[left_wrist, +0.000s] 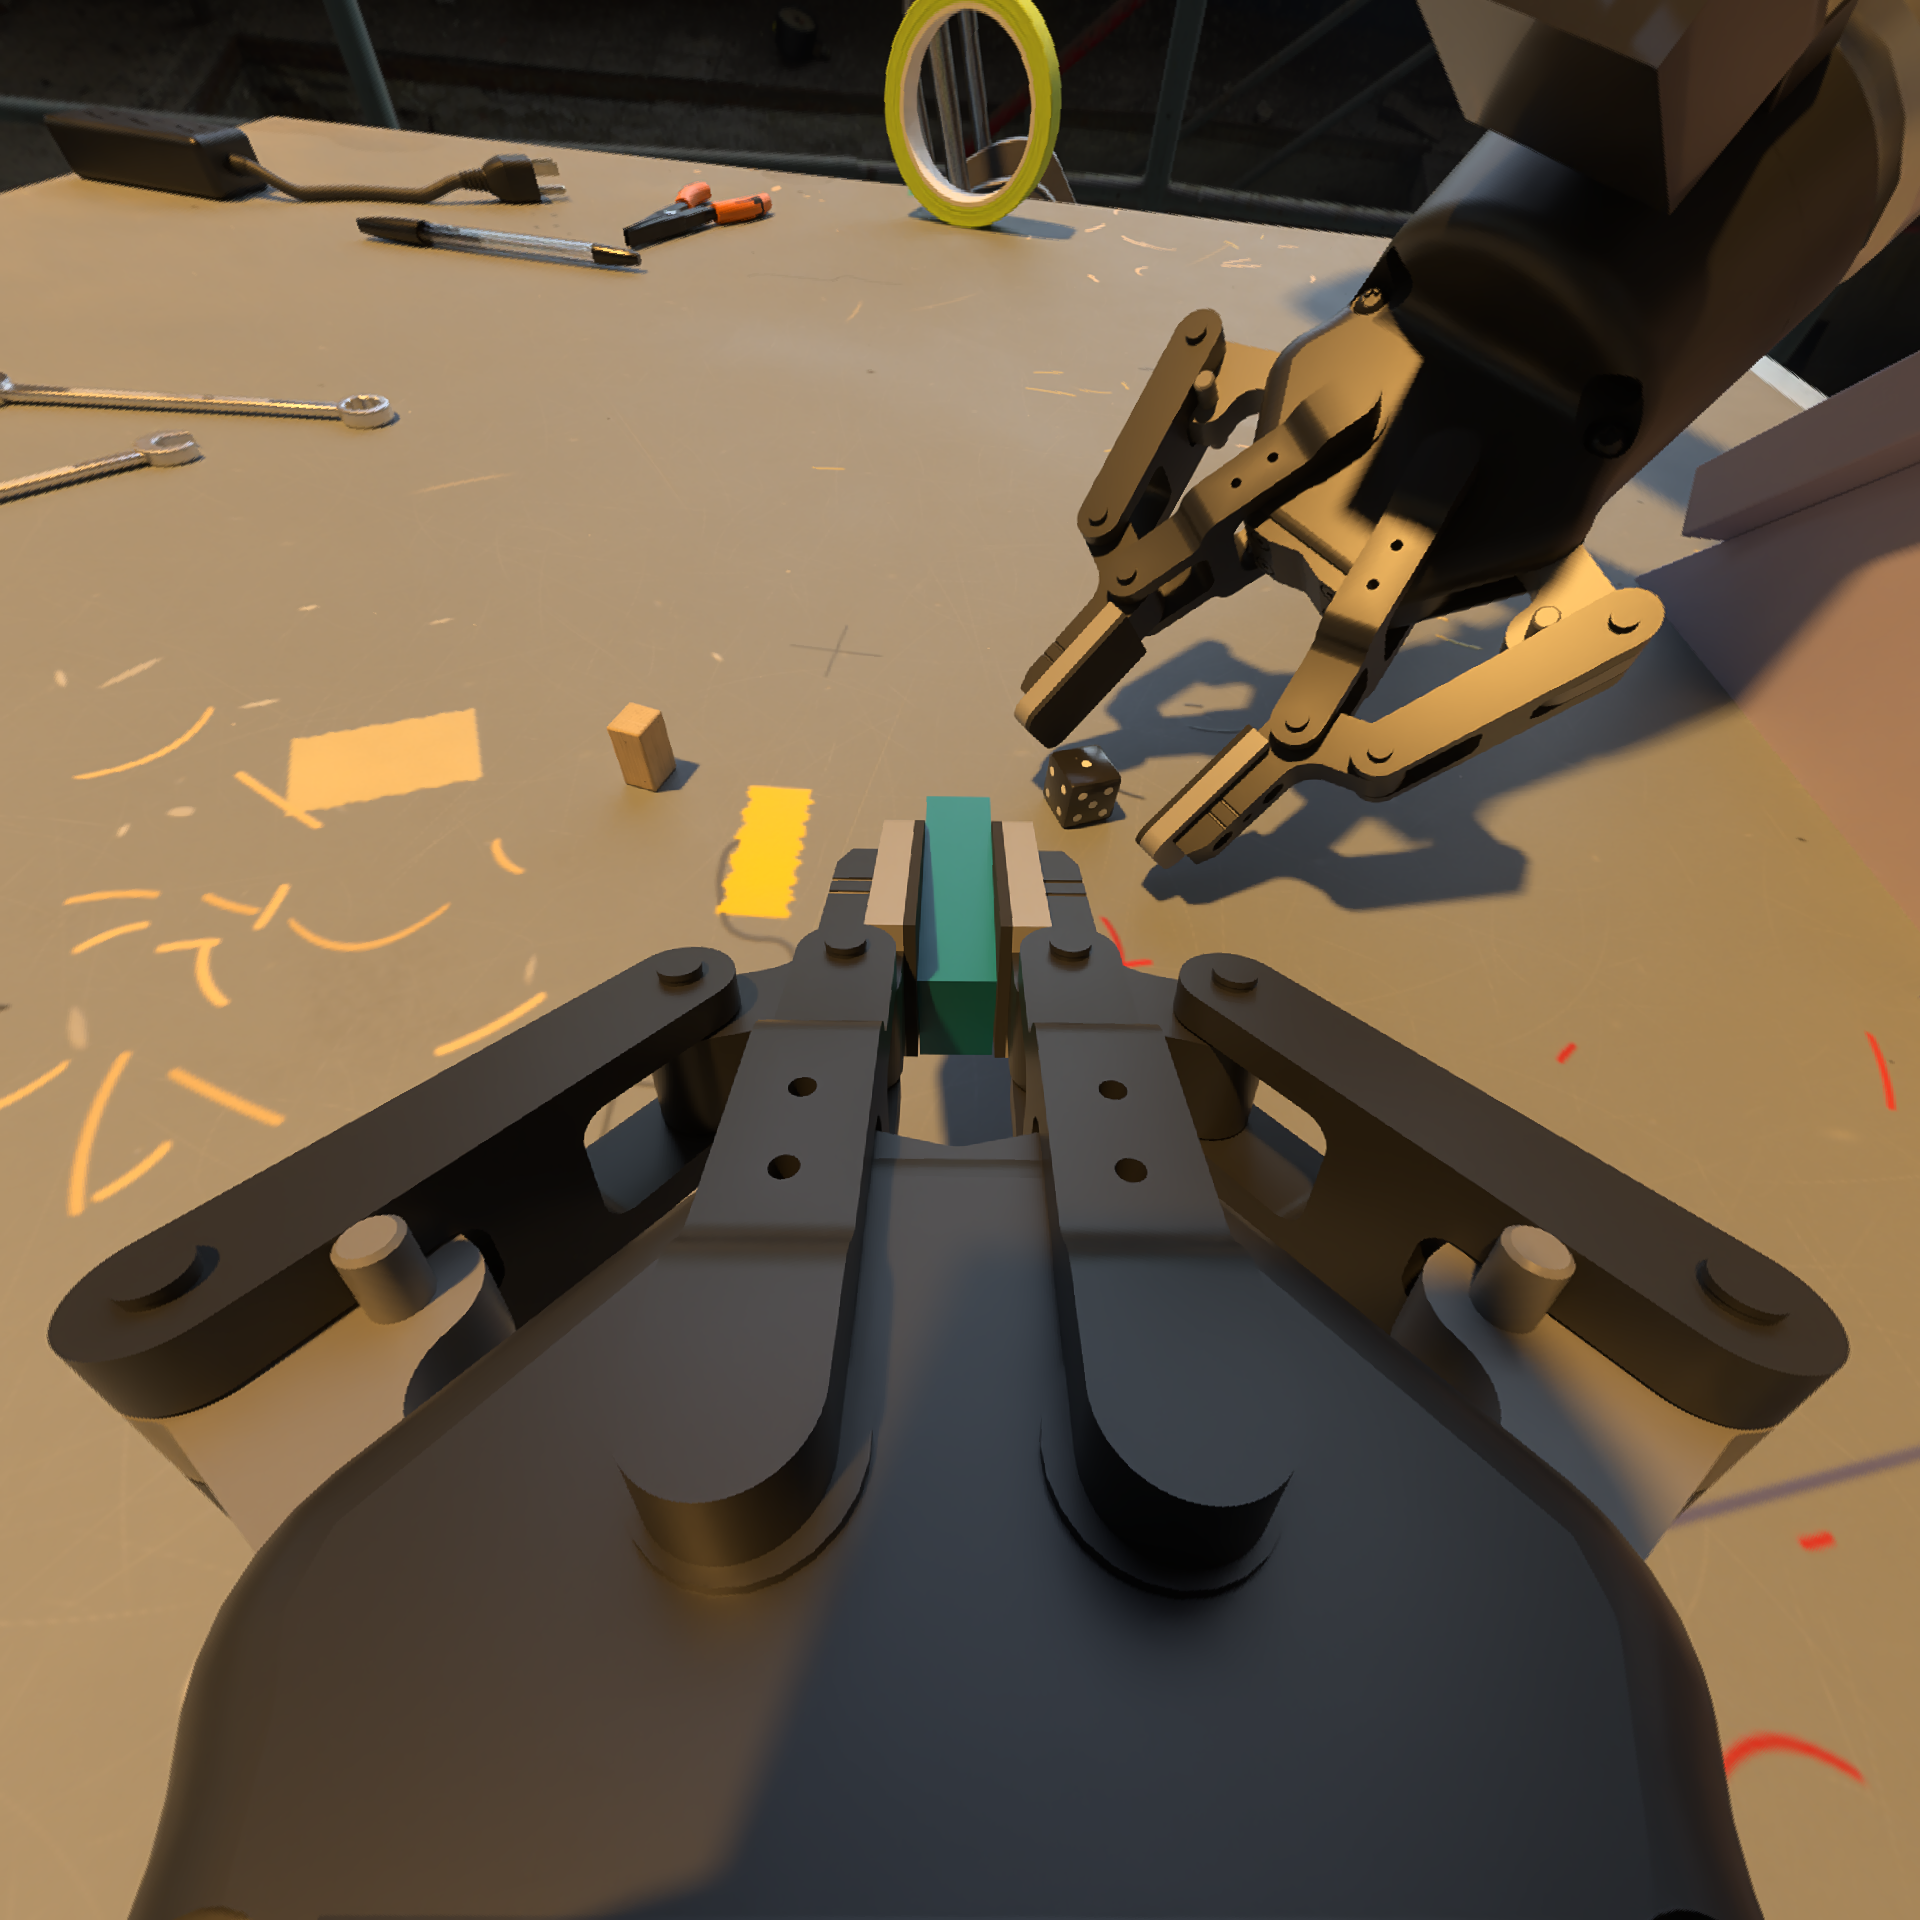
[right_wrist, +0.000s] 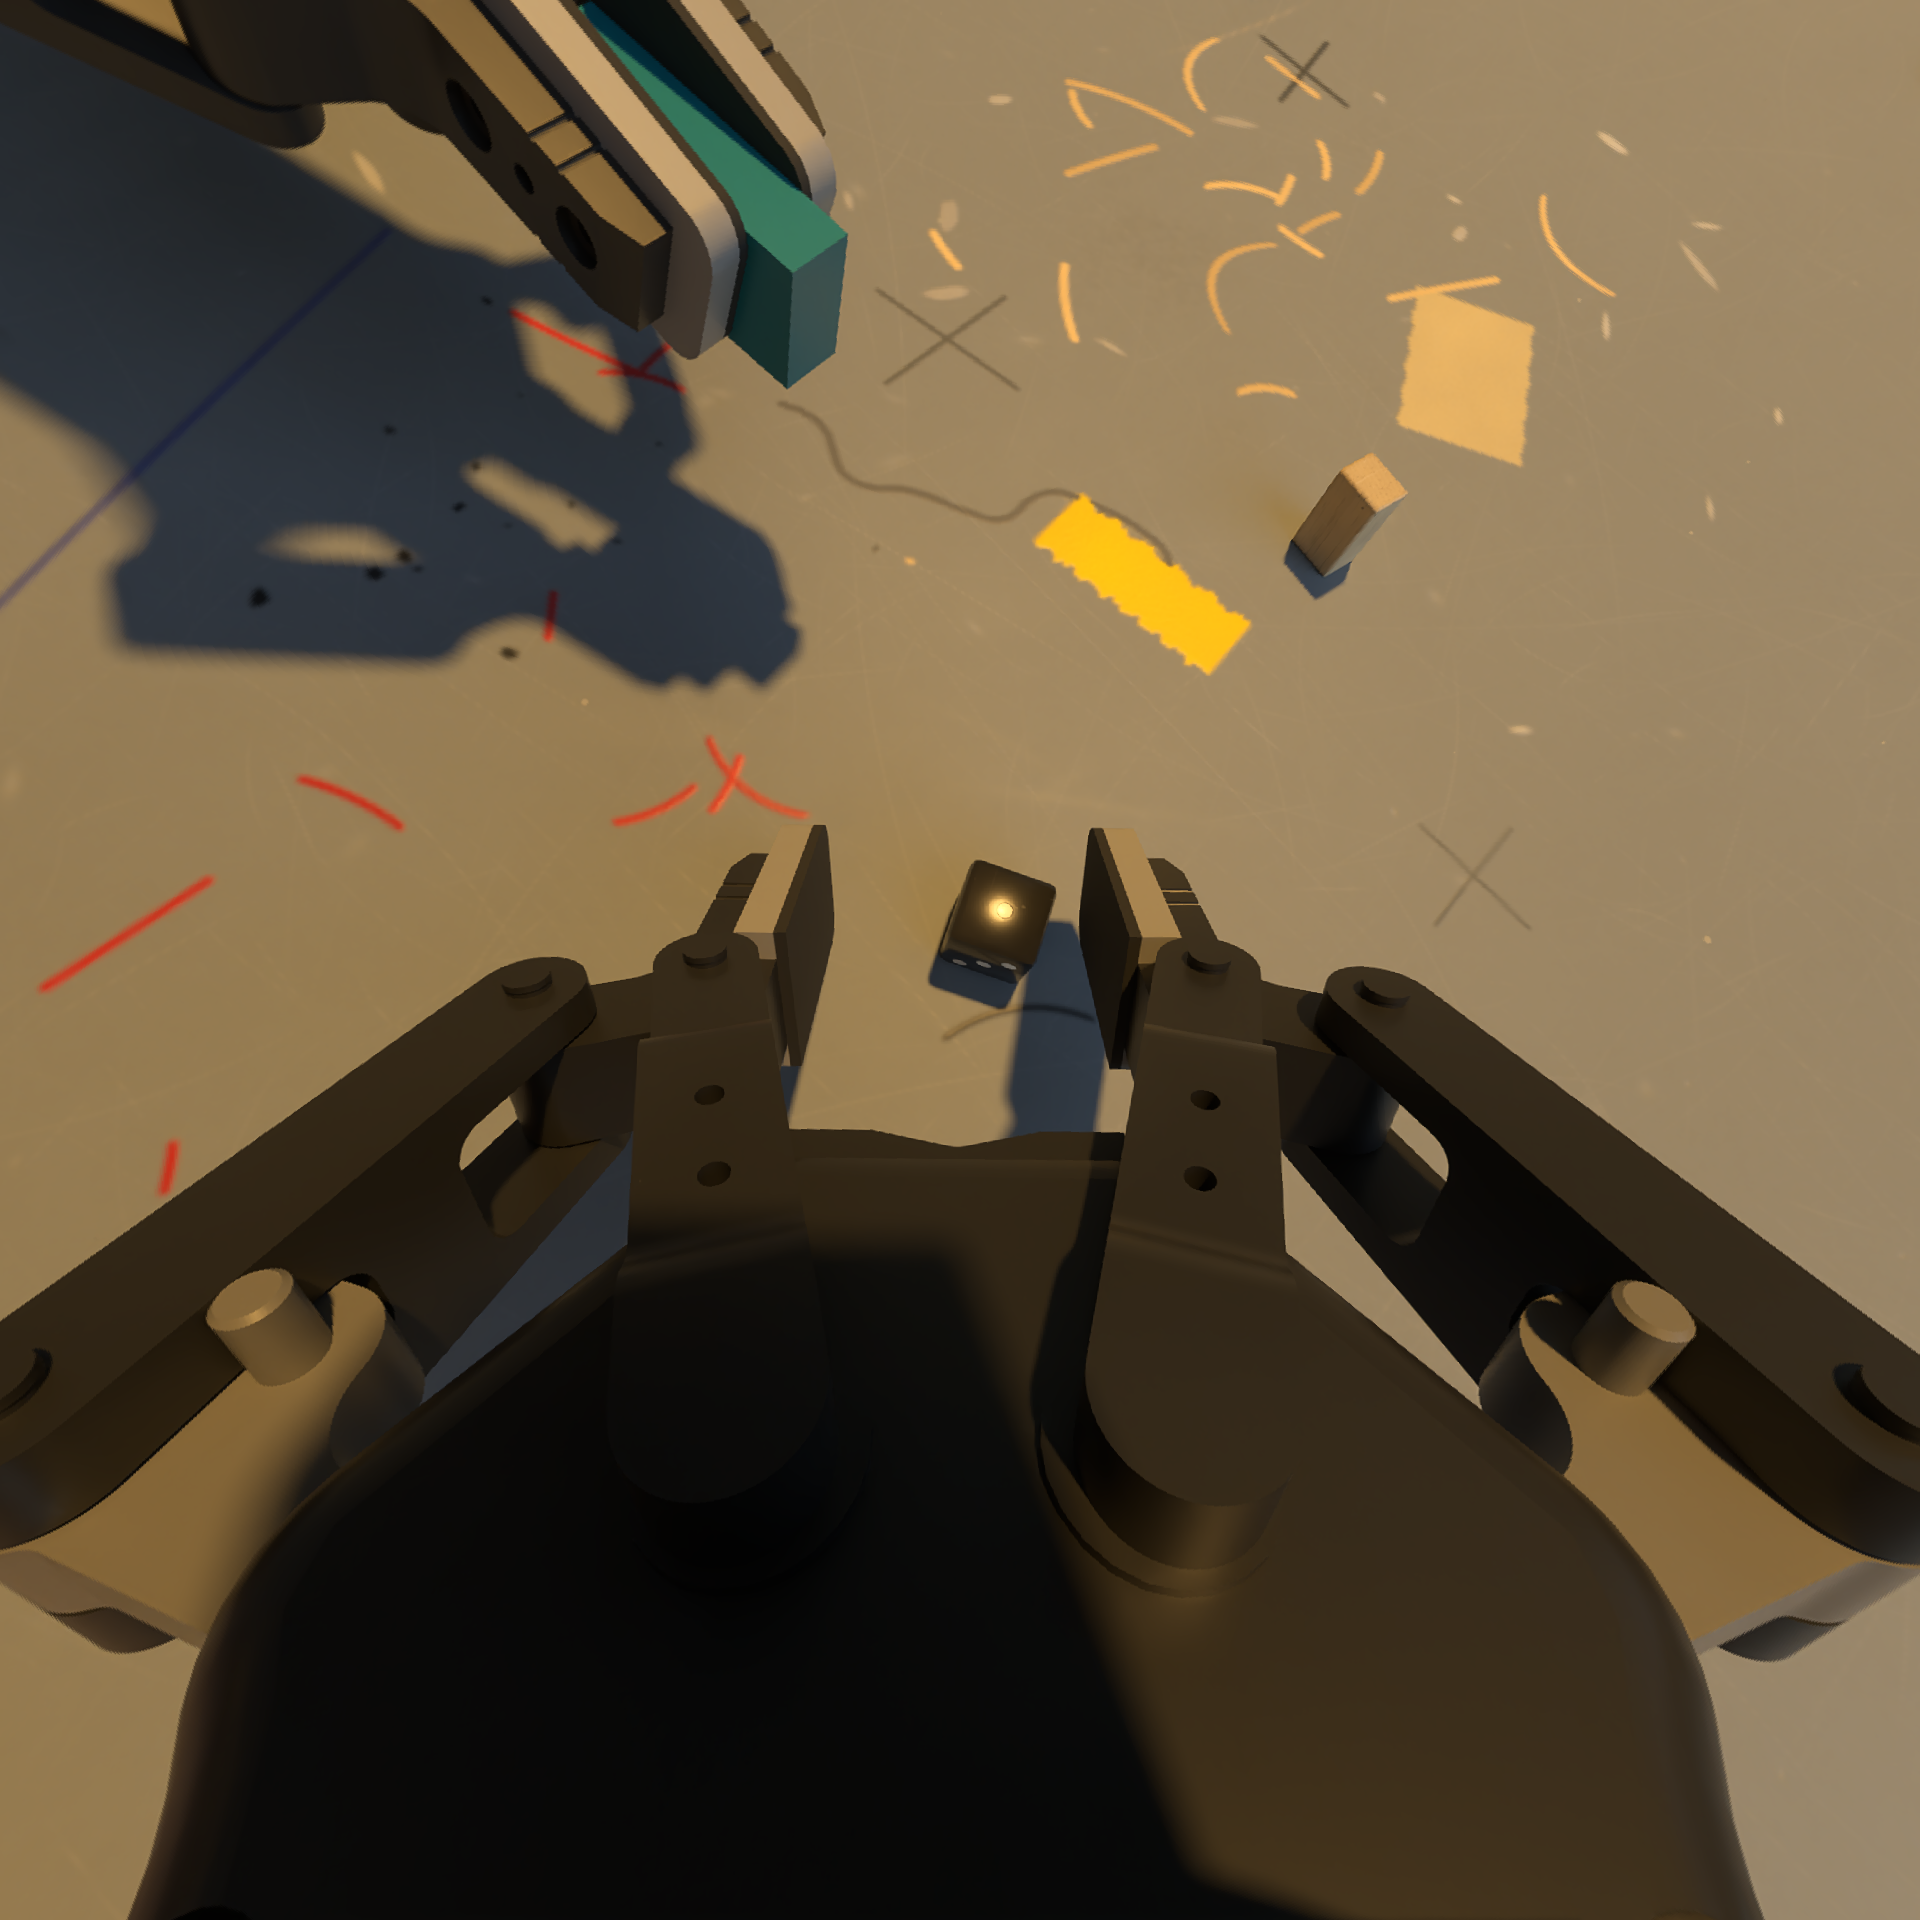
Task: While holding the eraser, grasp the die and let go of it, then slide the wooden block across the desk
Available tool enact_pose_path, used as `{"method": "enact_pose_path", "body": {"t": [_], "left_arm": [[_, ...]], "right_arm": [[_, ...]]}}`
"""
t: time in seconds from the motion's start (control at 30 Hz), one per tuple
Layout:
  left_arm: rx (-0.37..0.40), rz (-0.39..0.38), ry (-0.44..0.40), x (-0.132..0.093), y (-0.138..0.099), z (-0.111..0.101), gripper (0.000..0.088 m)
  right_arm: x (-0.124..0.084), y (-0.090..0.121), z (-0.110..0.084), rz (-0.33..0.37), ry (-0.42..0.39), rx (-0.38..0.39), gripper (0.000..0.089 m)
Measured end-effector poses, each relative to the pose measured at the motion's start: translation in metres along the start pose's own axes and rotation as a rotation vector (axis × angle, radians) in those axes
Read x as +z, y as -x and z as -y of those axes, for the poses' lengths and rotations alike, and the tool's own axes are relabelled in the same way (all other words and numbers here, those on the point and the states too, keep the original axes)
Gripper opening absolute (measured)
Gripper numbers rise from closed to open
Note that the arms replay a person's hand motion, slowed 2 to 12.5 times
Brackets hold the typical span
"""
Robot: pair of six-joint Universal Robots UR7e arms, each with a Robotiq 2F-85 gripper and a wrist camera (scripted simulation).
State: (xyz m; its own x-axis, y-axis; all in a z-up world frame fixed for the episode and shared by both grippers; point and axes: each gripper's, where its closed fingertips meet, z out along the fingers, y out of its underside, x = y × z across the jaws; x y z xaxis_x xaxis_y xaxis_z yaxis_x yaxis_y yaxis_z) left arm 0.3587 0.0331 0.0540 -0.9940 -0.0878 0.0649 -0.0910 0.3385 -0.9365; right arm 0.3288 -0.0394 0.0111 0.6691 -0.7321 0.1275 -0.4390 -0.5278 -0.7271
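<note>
My left gripper (left_wrist: pixel 957 868) is shut on a green eraser (left_wrist: pixel 958 914) and holds it above the desk; it also shows in the right wrist view (right_wrist: pixel 717 301) with the eraser (right_wrist: pixel 795 281). A black die (left_wrist: pixel 1082 787) with pale pips sits on the desk. My right gripper (right_wrist: pixel 956 883) is open, its fingers on either side of the die (right_wrist: pixel 995 920), apart from it; it also shows in the left wrist view (left_wrist: pixel 1107 790). A small wooden block (left_wrist: pixel 641 746) stands upright on the desk left of the die, seen too in the right wrist view (right_wrist: pixel 1348 512).
A yellow tape patch (left_wrist: pixel 767 850) and a pale patch (left_wrist: pixel 384 756) mark the desk. Far back lie a pen (left_wrist: pixel 499 243), a clamp (left_wrist: pixel 694 214), a power adapter (left_wrist: pixel 156 156), two wrenches (left_wrist: pixel 197 403) and an upright yellow tape roll (left_wrist: pixel 971 109). A pale box (left_wrist: pixel 1818 468) stands at right.
</note>
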Motion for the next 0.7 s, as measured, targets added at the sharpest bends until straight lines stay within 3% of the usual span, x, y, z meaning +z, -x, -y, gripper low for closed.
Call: {"method": "enact_pose_path", "body": {"t": [0.7], "left_arm": [[0.034, -0.020, -0.016, -0.0018, -0.0055, 0.0016, 0.0110]], "right_arm": [[0.0062, -0.0024, 0.0043, -0.031, -0.020, 0.068, 0.0394]]}}
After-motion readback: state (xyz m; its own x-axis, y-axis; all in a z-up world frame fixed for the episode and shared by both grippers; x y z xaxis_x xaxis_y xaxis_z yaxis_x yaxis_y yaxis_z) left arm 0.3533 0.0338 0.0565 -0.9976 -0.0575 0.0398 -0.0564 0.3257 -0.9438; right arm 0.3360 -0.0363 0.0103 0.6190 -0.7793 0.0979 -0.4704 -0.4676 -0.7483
